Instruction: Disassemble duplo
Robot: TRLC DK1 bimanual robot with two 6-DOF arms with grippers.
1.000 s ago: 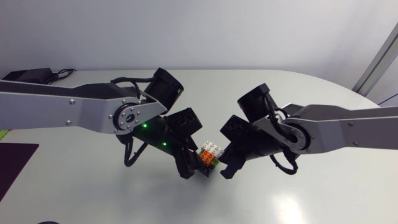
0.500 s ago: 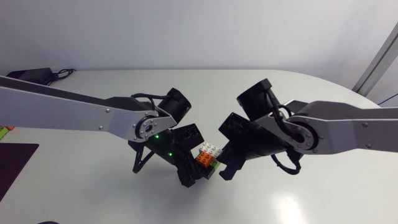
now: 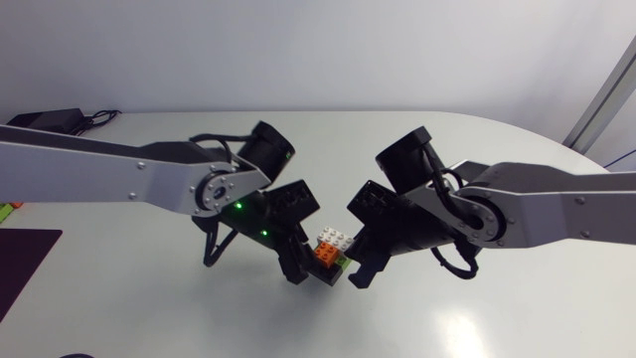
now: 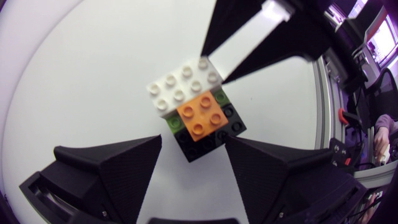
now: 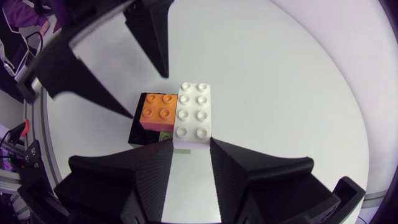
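- The duplo stack (image 3: 333,253) hangs from the right gripper above the table (image 3: 477,318), near its middle, directly between the two grippers.
- The stack has a black base (image 4: 208,142) at the bottom and a green layer (image 4: 175,123) above it. On top, an orange brick (image 4: 200,115) and a white brick (image 4: 185,87) lie side by side and touch.
- The right gripper (image 5: 191,149) has its fingers at the near end of the white brick, one on each side. Both appear to touch it, so I read this as a pinch, though only on the very end of the brick.
- The left gripper (image 4: 194,152) has its fingers spread, with the black base between the tips. A strip of table shows between one finger and the base, so it holds nothing.
- No brick is off yet. I judge that the step in hand is taking hold for the first separation.
- The next move, I think, calls for the left fingers to close on the black base and keep it still. The right arm can then tilt or pull the white brick off. With such a short grip the brick could slip.
- In the head view both grippers cover much of the stack.
- The green layer shows only at its corners, so I cannot tell whether it is one brick or two.
- The second left finger is black against the black base, so contact there is unclear.
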